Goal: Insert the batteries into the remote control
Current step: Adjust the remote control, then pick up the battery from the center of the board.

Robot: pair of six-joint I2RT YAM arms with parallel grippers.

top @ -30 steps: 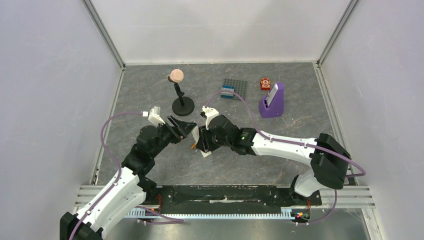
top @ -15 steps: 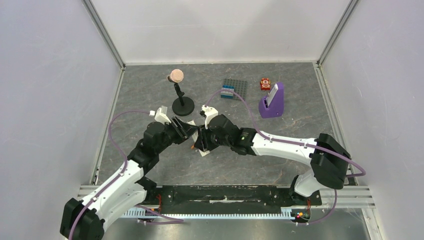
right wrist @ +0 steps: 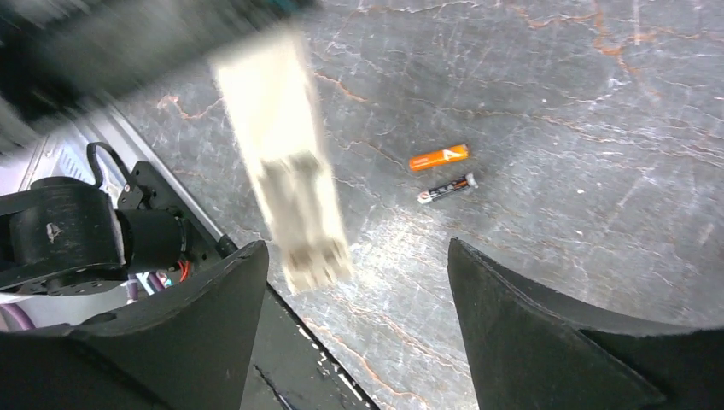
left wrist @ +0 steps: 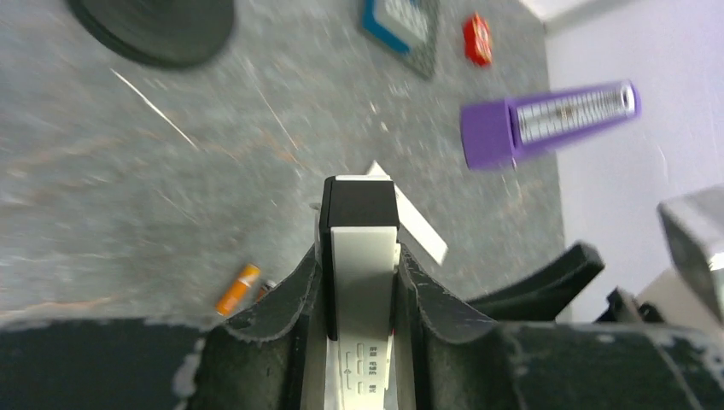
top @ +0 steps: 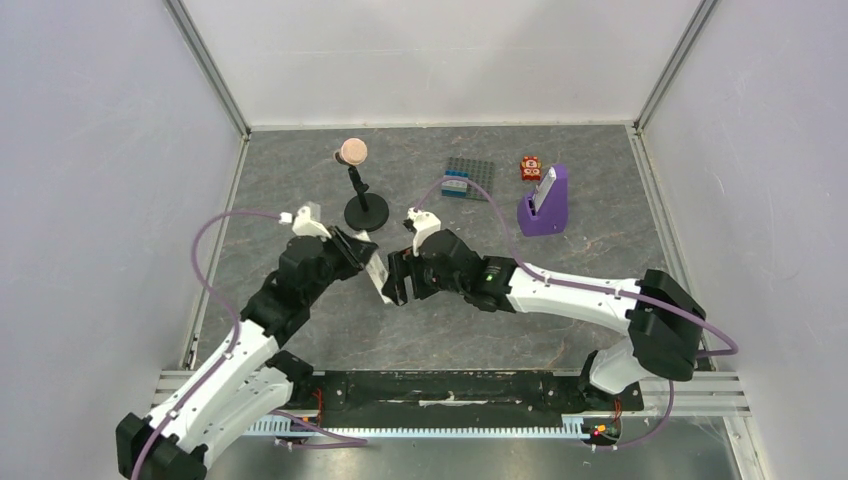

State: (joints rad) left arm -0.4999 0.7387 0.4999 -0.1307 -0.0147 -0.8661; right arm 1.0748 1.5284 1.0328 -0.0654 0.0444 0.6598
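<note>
Two batteries lay loose on the desk [top: 300, 190], one orange battery [right wrist: 437, 157] and one dark battery [right wrist: 446, 189] with a metal tip. They sat just beside each other and roughly parallel, neither of them in the remote. From the left wrist view I could pick out the same pair low on the grey surface, with the orange one to the left of the dark one.

One remote control [left wrist: 363, 256] was up off the desk, clamped along its sides by my left hand [left wrist: 362, 266], with its dark end poking out past the fingertips. In the right wrist view it cut across the upper left as a pale blur.

My right hand [right wrist: 354, 248] hung over the desk with its two fingers spread wide and nothing between them, and the batteries showed in the gap.

At the back I counted one purple stand [top: 545, 205], one small red item [top: 530, 167], one grey studded plate [top: 468, 178] and one black round-based post [top: 362, 205] topped with a pinkish ball.
</note>
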